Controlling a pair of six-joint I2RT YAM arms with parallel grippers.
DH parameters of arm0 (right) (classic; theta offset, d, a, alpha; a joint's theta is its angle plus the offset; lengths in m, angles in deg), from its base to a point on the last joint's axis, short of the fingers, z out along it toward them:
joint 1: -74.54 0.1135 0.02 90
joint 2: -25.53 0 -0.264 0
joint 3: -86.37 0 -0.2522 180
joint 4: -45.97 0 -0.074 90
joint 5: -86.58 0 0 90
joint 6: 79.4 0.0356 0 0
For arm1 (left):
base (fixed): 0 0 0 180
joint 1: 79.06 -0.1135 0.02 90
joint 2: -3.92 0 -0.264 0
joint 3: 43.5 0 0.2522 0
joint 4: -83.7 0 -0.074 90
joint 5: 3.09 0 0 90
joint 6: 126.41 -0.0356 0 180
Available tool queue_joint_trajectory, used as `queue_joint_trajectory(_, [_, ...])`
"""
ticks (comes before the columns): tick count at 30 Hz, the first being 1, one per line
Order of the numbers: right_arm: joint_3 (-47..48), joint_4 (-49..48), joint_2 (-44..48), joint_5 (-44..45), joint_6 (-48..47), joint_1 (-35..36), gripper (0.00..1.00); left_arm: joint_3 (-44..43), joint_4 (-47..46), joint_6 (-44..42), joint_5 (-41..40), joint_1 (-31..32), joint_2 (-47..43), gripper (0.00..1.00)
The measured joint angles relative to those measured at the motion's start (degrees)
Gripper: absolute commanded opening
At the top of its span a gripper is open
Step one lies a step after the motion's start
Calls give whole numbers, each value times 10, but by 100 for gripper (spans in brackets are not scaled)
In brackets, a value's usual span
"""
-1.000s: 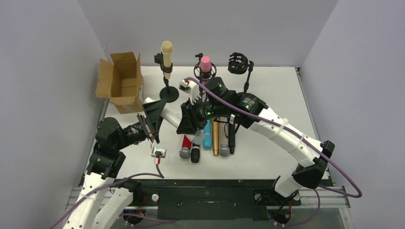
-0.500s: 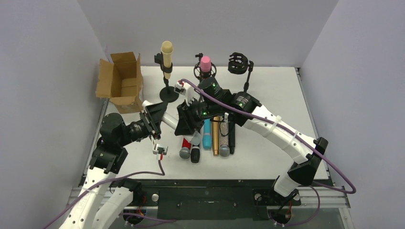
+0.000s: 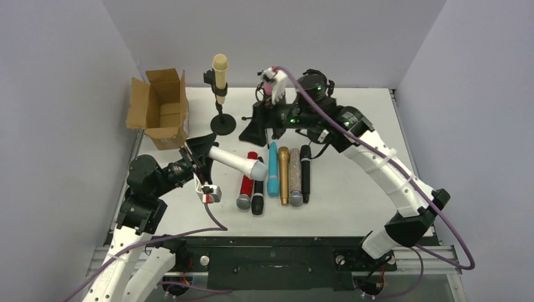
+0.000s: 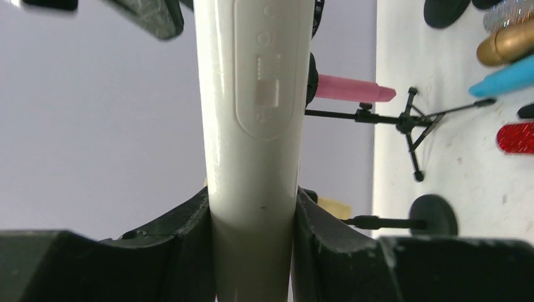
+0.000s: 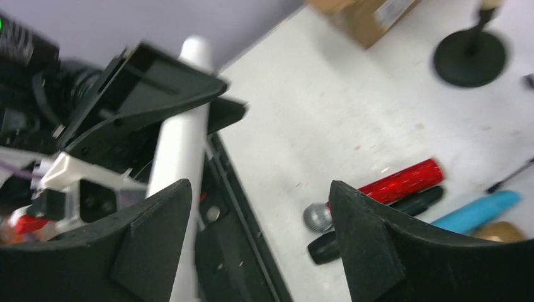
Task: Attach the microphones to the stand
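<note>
At the near left, left gripper (image 3: 203,157): its claw was pinched tight on the white microphone (image 3: 233,160), the jaws pressed against both sides of the barrel in the left wrist view.
White microphone, place: it hung high over the table (image 3: 359,189), just left of the row, clear of any stand.
White microphone, axis: its long axis ran left to right and about level. The free end pointed at the row, over the red microphone (image 3: 247,181); I could not tell whether they touched.
Row on the table: red, a black microphone (image 3: 257,202), teal microphone (image 3: 272,176), gold microphone (image 3: 284,176), glittery silver microphone (image 3: 295,185) and a second black microphone (image 3: 306,173) lay side by side, long axes running near to far.
Right gripper (image 5: 259,189): it was raised farther back near the stands, claw spread wide, nothing between the jaws.
Far stands: the cream microphone (image 3: 219,70) stood upright in its clip, and the pink microphone (image 4: 352,88) sat in the tripod stand (image 4: 412,129). A free clip, if any, was hidden behind the right arm.
Step in hand, as I judged it: carry white to a free clip.
Doing it well: keep the pinch firm, tip the barrel upright with the head up, line its axis with the clip, and press in slowly so the stand does not topple.
</note>
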Motion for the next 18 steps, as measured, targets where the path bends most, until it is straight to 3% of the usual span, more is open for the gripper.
queue_joint_trajectory(4, [-40, -81, 64, 38, 13, -60, 78, 2, -55, 184, -21, 2, -1, 0])
queue_joint_trajectory(11, [-165, -218, 201, 75, 13, -68, 79, -59, -97, 538, -100, 1, 65, 0])
queue_joint_trajectory(18, [-236, -323, 224, 54, 31, -77, 80, -115, -102, 776, -92, -4, 99, 0])
